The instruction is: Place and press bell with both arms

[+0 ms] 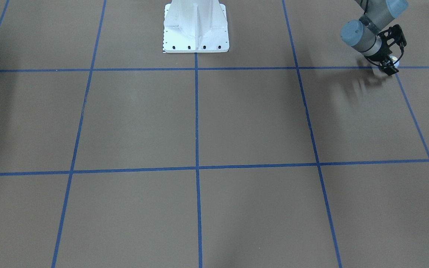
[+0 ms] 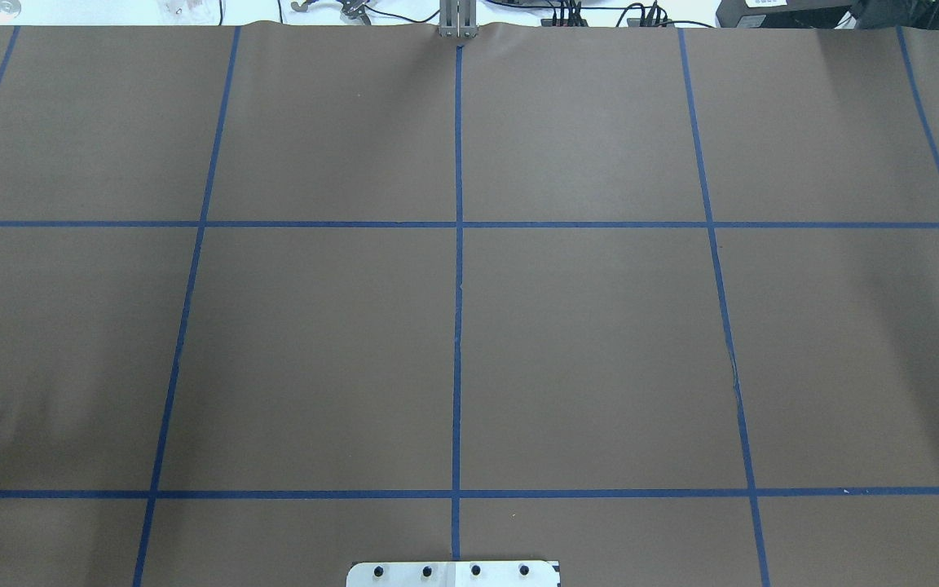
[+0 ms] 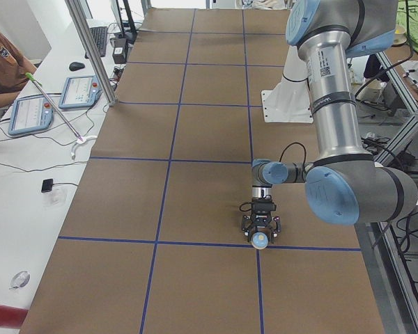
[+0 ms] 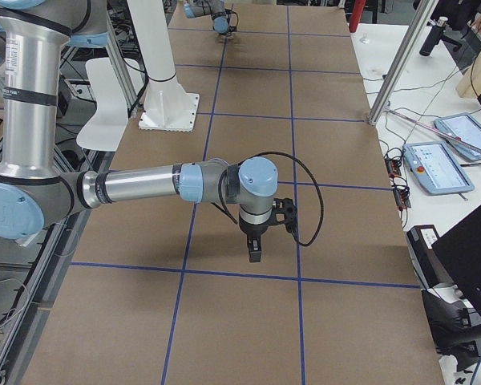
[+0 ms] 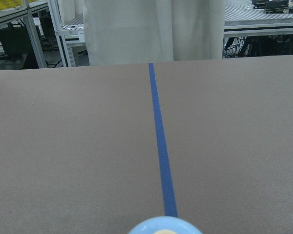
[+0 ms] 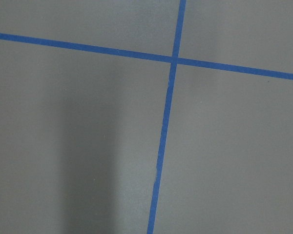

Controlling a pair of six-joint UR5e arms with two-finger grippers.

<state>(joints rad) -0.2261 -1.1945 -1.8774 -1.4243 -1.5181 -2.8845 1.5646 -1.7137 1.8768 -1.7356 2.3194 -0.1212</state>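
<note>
The light-blue bell (image 3: 260, 241) with its cream button sits at the tips of my left gripper (image 3: 260, 233), low over the brown table near a blue tape line. In the front-facing view the gripper (image 1: 390, 67) is at the top right, its fingers open around the bell (image 1: 396, 60). The left wrist view shows only the bell's top (image 5: 165, 227) at the bottom edge. My right gripper (image 4: 255, 253) points down well above the table near a tape crossing. It shows only in the exterior right view, so I cannot tell whether it is open or shut.
The white bolted pedestal (image 1: 196, 28) stands at the robot's edge of the table. Blue tape lines (image 2: 458, 326) divide the brown surface into squares. Tablets (image 3: 31, 115) and an operator sit beyond the far side. A metal post (image 4: 397, 64) stands at that edge.
</note>
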